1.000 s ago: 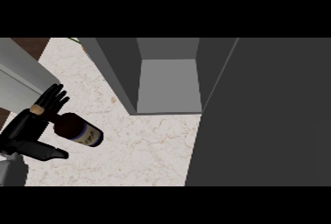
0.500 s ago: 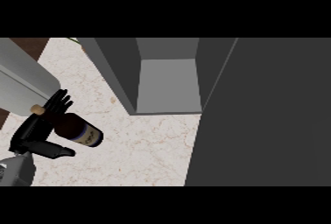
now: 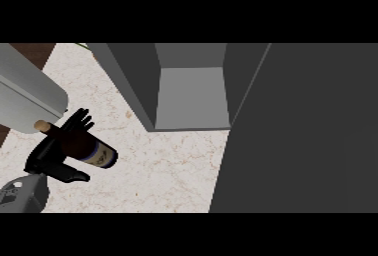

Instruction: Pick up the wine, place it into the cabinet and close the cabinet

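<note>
Head view: we've got our left robot hand (image 3: 50,157) open beside the wine bottle (image 3: 94,151), fingers and thumb stretched out, bottle standing on the table (image 3: 162,172) with its cork up-left. Up and right of the robot hand, the cabinet (image 3: 190,97) stands open.

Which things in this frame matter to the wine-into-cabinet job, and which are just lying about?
Job:
wine bottle
left hand, open beside it
open cabinet
cabinet door

Lying about:
speckled counter
grey rounded object at the left edge, not identifiable
</note>
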`<state>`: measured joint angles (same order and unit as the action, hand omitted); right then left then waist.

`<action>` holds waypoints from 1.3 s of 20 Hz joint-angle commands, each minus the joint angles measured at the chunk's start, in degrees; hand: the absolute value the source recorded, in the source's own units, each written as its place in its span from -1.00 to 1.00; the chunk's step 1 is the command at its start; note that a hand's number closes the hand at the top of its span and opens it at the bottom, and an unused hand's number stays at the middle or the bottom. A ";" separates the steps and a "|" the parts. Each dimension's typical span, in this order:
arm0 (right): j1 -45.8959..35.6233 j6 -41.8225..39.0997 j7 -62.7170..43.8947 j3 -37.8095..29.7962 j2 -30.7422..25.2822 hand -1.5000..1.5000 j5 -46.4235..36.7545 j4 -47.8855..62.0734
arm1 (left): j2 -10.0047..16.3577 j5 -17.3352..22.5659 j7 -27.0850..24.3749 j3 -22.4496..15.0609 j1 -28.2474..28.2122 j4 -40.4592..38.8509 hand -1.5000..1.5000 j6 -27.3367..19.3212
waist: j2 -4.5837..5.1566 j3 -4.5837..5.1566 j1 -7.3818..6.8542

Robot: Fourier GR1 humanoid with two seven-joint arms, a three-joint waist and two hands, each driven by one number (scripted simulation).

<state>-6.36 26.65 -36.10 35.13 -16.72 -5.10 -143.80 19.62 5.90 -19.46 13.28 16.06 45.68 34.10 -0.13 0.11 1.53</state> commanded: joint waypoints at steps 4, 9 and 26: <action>2.97 1.84 -3.16 3.44 -0.75 -1.00 -8.03 -9.07 | -0.05 -2.44 -5.53 -0.77 3.10 -8.67 -1.00 2.05 | 0.03 -0.01 -0.35; 4.54 1.10 -0.25 2.01 -3.01 -1.00 -5.31 -9.18 | -2.20 -4.69 -8.15 -2.20 5.80 -11.65 -1.00 0.26 | 0.08 -0.03 -0.37; 7.72 3.24 0.61 3.63 -7.14 -1.00 -5.96 -12.20 | -1.11 -4.21 -15.62 -1.29 6.11 -11.30 1.00 -2.15 | -0.34 -0.08 -0.55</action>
<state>-2.69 29.80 -31.33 37.84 -20.95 -5.46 -143.79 17.18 1.56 -33.49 12.07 22.25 31.49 30.74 -0.23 0.09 1.13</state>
